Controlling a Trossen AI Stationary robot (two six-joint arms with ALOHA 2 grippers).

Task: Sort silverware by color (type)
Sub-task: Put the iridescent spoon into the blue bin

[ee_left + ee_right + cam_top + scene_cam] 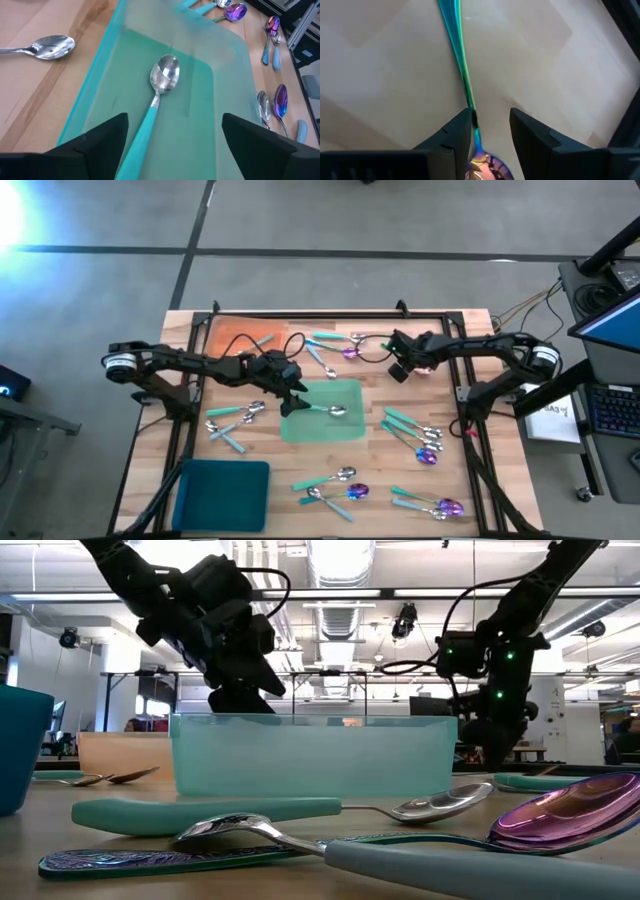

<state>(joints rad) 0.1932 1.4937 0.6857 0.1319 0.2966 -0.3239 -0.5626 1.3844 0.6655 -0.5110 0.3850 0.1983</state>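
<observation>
On the far left of the bench [150,470] a dark teal tray [222,495] sits near the front edge. Just past it, a small cluster of spoons [236,420] lies on the bare wood, silver heads with teal handles, some crossing each other. Toward the back, an orange bin [232,338] holds one teal-handled piece.

My left end effector [292,402] hangs over the near-left edge of the pale green bin [352,430] in the middle of the bench. Its fingers [102,137] are spread wide with nothing between them. Directly below and ahead lies a silver-headed spoon with a teal handle [159,92], flat on the bin floor, its bowl pointing away from my fingers and its handle running back between them without touching either.

Behind the bin, more teal-handled spoons [335,345] lie scattered near the back rail, one with a purple head. In front of the bin sits another group [335,485], silver and purple heads together.

My right end effector [412,360] is down at the back of the bench, right of centre. Its fingers [532,137] stand partly apart on either side of an iridescent spoon [465,87] that lies on the wood, one finger against the handle where it meets the purple bowl; I cannot tell whether it is truly pinched.

Further right, two more groups of spoons [415,435] rest on the wood, with a purple-headed one [450,506] near the front.
</observation>
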